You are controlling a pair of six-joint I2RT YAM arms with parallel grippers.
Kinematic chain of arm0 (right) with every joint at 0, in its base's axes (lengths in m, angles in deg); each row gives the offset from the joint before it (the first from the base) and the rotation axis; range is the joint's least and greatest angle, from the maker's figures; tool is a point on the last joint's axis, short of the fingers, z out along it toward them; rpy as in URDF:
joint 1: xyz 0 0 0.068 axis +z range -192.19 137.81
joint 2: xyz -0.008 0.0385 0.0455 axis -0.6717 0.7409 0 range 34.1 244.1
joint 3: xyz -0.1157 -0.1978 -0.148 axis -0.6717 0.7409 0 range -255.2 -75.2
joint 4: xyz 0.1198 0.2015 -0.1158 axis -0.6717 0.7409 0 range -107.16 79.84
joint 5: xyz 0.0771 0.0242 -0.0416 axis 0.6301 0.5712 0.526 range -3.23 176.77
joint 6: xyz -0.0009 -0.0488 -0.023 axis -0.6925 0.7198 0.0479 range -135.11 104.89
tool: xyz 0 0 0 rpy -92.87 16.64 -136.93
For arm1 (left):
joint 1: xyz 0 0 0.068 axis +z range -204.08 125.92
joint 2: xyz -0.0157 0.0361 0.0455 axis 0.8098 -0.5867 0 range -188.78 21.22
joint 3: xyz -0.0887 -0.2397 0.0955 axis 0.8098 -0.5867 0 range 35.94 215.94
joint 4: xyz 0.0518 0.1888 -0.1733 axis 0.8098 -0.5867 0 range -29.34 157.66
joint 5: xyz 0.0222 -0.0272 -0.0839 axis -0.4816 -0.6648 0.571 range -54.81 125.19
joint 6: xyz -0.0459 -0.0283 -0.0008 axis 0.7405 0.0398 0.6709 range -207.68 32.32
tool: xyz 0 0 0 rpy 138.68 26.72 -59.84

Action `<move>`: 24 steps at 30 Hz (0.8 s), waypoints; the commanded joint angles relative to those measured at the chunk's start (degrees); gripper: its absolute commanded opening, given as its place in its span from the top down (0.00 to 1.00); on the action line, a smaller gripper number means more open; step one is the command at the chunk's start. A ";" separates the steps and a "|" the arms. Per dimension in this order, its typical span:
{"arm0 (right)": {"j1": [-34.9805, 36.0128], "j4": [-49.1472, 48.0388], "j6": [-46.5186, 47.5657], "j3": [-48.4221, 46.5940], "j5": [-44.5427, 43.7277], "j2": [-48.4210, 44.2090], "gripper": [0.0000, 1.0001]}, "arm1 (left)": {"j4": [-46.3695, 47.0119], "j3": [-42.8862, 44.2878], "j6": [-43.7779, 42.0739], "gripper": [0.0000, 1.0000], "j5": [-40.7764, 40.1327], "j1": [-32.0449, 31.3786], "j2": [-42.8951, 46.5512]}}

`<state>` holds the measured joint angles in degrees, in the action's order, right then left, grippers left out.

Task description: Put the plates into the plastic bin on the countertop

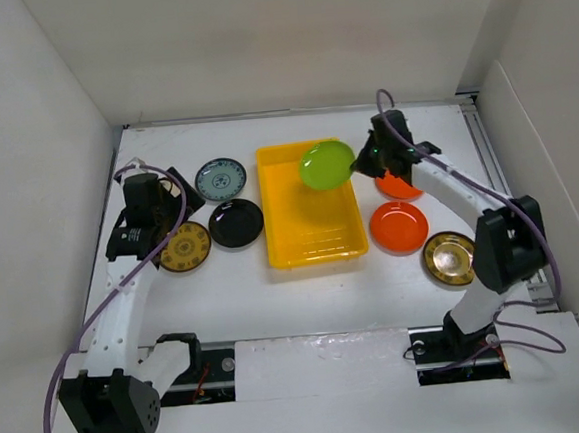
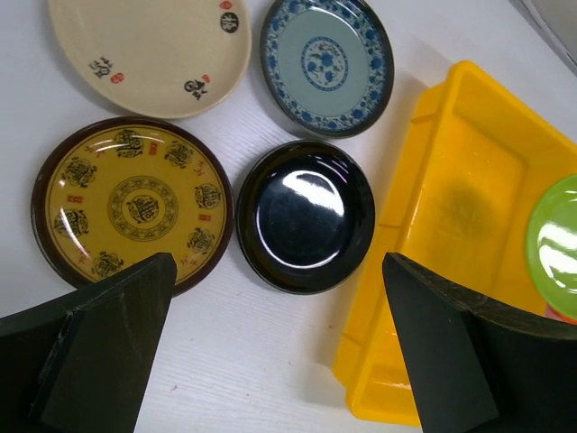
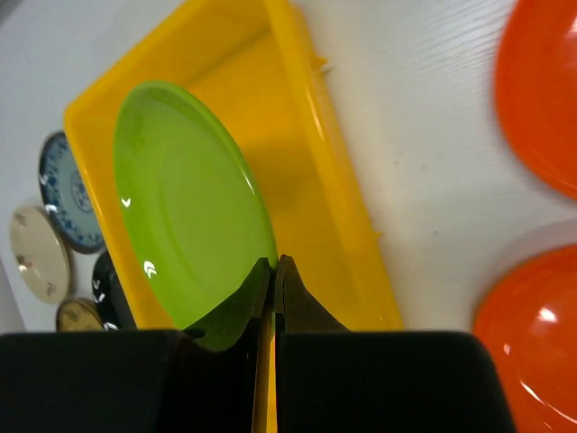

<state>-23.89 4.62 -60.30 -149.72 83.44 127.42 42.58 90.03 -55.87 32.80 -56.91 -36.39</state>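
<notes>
Right gripper: fingers clamped on the rim of the green plate (edge grip), which is held tilted over the far right part of the yellow bin. Left gripper: fingers wide apart and holding nothing, above the black plate and a gold plate, left of the bin. The blue plate and cream plate lie beyond them. Two orange plates and a second gold plate rest on the countertop, right of the bin

Both arms out over the bench.
Left gripper near left edge, jaws spread wide; right gripper toward far edge, jaws pinched on rim of lime green plate.
</notes>
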 commanded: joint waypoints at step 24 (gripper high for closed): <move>11.31 -9.39 3.62 -10.13 3.95 7.95 0.07 | -10.06 -13.82 24.86 0.00 -4.81 8.02 4.33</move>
<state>-15.26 -0.43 -57.31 -160.50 88.27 142.54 35.98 77.77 -36.41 28.87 -49.10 -34.92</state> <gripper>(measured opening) 0.929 0.997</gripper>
